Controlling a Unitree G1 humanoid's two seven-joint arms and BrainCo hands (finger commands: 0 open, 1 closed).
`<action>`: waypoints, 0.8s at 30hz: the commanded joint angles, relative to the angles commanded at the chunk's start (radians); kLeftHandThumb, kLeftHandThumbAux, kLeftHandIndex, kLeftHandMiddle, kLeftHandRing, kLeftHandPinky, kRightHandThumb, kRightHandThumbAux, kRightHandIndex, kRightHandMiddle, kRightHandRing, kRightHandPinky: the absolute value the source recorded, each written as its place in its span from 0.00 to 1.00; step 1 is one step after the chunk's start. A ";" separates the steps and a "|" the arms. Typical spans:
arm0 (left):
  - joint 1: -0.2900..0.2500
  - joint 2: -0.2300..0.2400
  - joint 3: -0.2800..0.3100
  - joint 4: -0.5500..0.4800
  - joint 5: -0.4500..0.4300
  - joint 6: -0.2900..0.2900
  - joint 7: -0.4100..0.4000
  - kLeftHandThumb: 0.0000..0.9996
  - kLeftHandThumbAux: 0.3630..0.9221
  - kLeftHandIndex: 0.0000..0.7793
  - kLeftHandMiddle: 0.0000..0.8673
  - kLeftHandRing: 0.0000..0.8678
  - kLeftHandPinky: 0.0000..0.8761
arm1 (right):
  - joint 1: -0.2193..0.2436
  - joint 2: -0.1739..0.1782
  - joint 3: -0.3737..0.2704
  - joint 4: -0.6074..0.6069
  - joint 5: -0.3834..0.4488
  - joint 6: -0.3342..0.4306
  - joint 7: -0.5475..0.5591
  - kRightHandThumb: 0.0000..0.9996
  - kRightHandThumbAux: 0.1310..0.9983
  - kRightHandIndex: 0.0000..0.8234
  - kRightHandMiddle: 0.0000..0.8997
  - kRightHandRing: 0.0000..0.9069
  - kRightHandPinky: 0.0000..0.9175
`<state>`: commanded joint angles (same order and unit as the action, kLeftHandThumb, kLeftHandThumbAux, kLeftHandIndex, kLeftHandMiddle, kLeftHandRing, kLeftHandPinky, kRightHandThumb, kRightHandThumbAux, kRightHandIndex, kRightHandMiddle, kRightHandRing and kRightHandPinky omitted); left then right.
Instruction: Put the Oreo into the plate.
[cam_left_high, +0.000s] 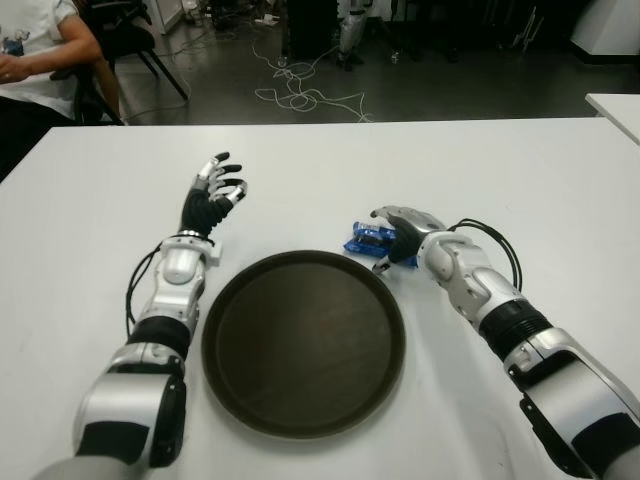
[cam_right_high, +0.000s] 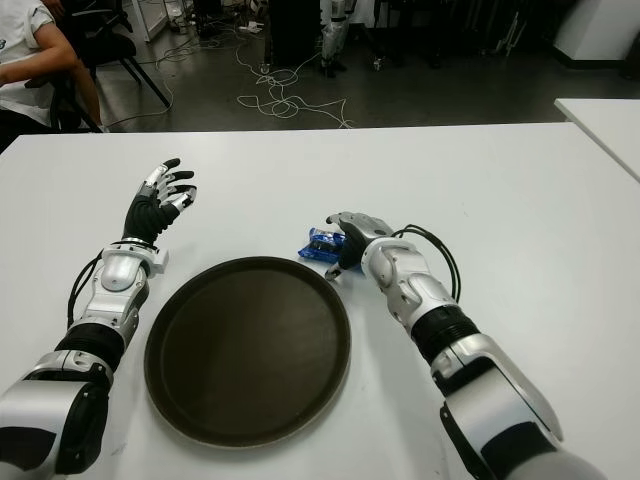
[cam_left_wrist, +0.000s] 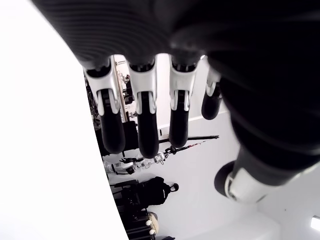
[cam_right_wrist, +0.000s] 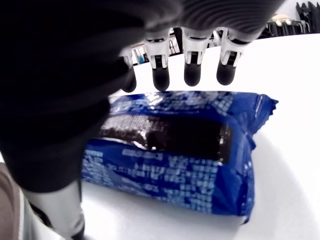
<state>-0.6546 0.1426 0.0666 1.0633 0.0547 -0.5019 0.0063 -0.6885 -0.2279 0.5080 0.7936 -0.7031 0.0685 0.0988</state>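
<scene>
A blue Oreo packet (cam_right_wrist: 185, 150) lies flat on the white table (cam_left_high: 500, 170), just beyond the right rim of the round dark plate (cam_left_high: 300, 345). My right hand (cam_left_high: 395, 240) is over the packet's right end. Its fingers (cam_right_wrist: 192, 70) arch past the far side and its thumb is on the near side, and none of them is closed on the packet. The left end of the packet (cam_left_high: 360, 238) still shows beside the hand. My left hand (cam_left_high: 212, 195) is raised to the left of the plate, fingers spread and holding nothing. The plate holds nothing.
A seated person (cam_left_high: 30, 60) is at the table's far left corner beside a chair. Cables (cam_left_high: 300, 95) lie on the floor beyond the table. The corner of a second white table (cam_left_high: 618, 105) shows at the right edge.
</scene>
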 joint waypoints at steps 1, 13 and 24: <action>0.000 -0.001 0.000 -0.001 0.000 0.002 0.001 0.38 0.58 0.14 0.26 0.29 0.33 | 0.000 -0.001 0.001 0.001 -0.001 0.000 -0.006 0.00 0.73 0.13 0.09 0.09 0.09; 0.012 -0.002 -0.013 -0.036 0.005 0.004 0.009 0.40 0.60 0.14 0.26 0.29 0.35 | -0.007 -0.013 0.032 0.017 -0.045 0.019 -0.089 0.00 0.60 0.25 0.18 0.16 0.13; 0.019 -0.004 -0.011 -0.048 0.004 0.002 0.008 0.41 0.58 0.14 0.27 0.30 0.34 | -0.004 -0.021 0.047 0.008 -0.068 0.031 -0.146 0.00 0.69 0.45 0.30 0.29 0.33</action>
<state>-0.6352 0.1385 0.0556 1.0152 0.0588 -0.5002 0.0142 -0.6928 -0.2488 0.5554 0.8012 -0.7714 0.0994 -0.0473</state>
